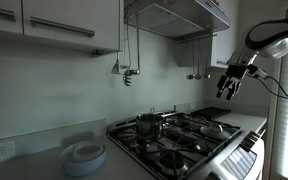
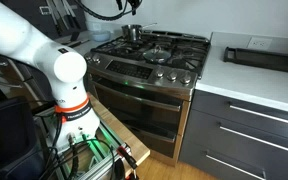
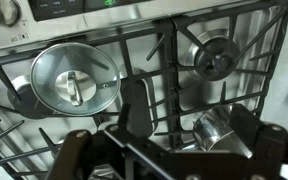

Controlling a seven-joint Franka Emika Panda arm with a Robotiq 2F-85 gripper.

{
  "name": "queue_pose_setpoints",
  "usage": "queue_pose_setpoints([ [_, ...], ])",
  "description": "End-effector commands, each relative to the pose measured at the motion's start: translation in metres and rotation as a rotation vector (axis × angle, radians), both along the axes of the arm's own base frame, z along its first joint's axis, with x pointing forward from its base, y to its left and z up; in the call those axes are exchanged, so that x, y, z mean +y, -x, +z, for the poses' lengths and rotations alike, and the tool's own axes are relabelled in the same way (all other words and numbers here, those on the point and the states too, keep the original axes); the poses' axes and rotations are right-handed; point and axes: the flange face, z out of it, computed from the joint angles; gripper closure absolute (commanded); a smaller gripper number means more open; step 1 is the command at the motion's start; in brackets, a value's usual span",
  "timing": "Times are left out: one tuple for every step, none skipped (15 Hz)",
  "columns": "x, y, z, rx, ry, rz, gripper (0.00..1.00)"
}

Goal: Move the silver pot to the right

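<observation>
The silver pot (image 1: pixel 149 124) is a small shiny steel cylinder on a rear burner of the gas stove (image 1: pixel 199 145). It also shows in the other exterior view (image 2: pixel 133 32) and in the wrist view (image 3: pixel 216 130), lying low between my fingers' line of sight. My gripper (image 1: pixel 231 86) hangs high above the far end of the stove, well apart from the pot. In the wrist view my gripper (image 3: pixel 174 160) has its two dark fingers spread wide with nothing between them.
A round lid with a knob (image 3: pixel 214 57) sits on another burner. Stacked white bowls (image 1: pixel 84 155) stand on the counter beside the stove. A black tray (image 2: pixel 262 55) lies on the white counter. A range hood (image 1: pixel 179 15) overhangs.
</observation>
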Motion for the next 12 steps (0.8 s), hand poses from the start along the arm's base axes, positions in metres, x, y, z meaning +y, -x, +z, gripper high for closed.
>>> queue_pose_setpoints([
  [0.000, 0.000, 0.001, 0.001, 0.000, 0.000, 0.00],
  [0.000, 0.000, 0.001, 0.001, 0.000, 0.000, 0.00],
  [0.000, 0.000, 0.001, 0.001, 0.000, 0.000, 0.00],
  [0.000, 0.000, 0.001, 0.001, 0.000, 0.000, 0.00],
  [0.000, 0.000, 0.001, 0.001, 0.000, 0.000, 0.00],
  [-0.011, -0.008, -0.003, 0.020, 0.035, -0.049, 0.00],
  [-0.019, -0.016, -0.011, 0.040, 0.058, -0.059, 0.00],
  [-0.028, -0.023, -0.019, 0.057, 0.083, -0.067, 0.00],
  [-0.036, -0.033, -0.032, 0.078, 0.111, -0.049, 0.00],
  [-0.043, -0.041, -0.045, 0.099, 0.130, -0.043, 0.00],
  [-0.050, -0.048, -0.057, 0.126, 0.151, -0.023, 0.00],
  [-0.054, -0.055, -0.070, 0.148, 0.166, -0.012, 0.00],
])
